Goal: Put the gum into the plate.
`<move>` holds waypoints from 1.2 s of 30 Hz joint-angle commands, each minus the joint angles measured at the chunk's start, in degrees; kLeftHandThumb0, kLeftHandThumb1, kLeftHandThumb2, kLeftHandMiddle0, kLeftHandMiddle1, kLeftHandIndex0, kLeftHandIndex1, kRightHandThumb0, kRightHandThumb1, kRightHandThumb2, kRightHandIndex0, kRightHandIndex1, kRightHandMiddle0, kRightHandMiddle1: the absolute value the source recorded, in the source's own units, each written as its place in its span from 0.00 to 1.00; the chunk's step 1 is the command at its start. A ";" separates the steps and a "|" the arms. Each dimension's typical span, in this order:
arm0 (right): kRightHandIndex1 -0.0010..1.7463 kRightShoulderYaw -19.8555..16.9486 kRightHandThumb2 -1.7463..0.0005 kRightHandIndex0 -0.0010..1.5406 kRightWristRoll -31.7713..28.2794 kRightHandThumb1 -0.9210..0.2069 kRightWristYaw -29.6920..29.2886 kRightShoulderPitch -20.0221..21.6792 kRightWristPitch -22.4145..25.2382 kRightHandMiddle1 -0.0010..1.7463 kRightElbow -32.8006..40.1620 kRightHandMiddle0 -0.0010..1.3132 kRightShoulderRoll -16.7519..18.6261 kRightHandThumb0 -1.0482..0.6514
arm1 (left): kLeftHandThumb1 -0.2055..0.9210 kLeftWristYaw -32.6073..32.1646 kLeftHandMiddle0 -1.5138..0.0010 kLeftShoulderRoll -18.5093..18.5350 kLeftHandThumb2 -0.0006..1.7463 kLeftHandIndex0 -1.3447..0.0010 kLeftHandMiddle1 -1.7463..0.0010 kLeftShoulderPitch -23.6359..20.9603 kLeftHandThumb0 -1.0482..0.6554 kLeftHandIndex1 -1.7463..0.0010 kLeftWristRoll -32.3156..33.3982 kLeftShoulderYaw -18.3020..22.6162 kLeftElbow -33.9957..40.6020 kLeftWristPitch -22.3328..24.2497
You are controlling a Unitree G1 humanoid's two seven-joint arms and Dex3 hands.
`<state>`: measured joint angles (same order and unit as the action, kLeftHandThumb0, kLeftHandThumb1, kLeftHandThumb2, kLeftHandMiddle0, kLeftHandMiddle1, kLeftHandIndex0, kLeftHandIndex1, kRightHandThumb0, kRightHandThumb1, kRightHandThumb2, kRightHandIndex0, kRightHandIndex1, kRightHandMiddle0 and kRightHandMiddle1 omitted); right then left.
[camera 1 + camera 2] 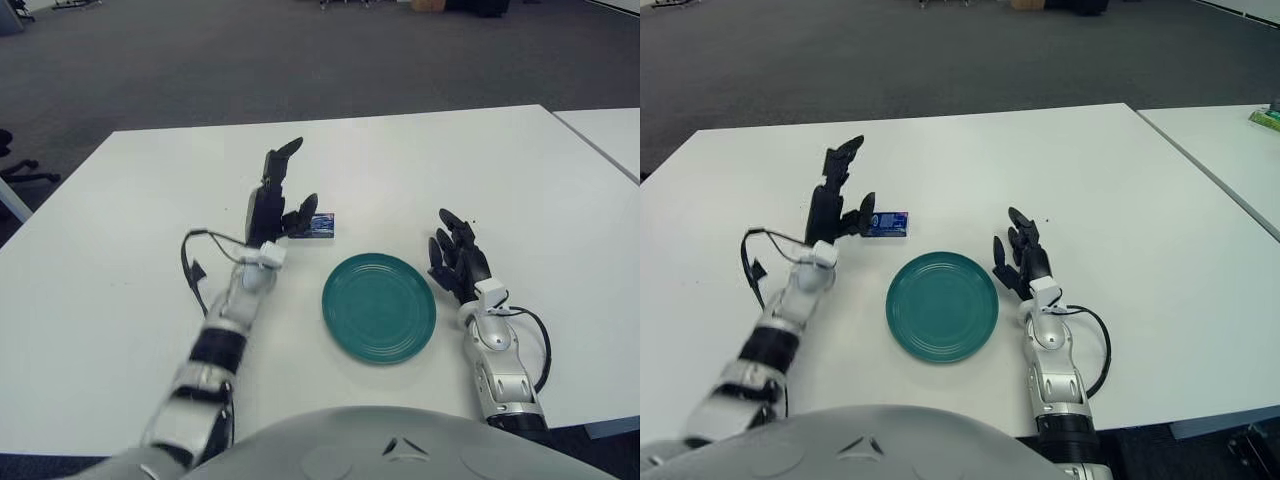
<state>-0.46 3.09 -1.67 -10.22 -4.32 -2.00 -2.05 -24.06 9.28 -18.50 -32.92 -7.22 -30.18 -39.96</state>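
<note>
gum (pixel 320 226) behind-left of plate (pixel 379 306) | left hand (pixel 277 205) beside gum | right hand (pixel 456 262) right of plate

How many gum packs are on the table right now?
1. The gum lies flat on the table, just beyond the plate, with the open left hand right beside it. The right hand rests by the plate. None looks hidden.
</note>
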 commanded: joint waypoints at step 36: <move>0.00 0.47 0.58 0.17 0.30 0.00 -2.02 -3.08 0.65 0.25 -4.70 0.00 1.83 0.21 | 1.00 24.15 0.84 7.62 0.22 0.95 1.00 -32.45 0.00 0.30 -11.15 -24.18 -40.60 1.64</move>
<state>0.13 3.53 -3.72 -10.39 -6.64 -3.61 -0.50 -2.13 16.64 -49.34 -43.56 -30.29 -69.81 -38.82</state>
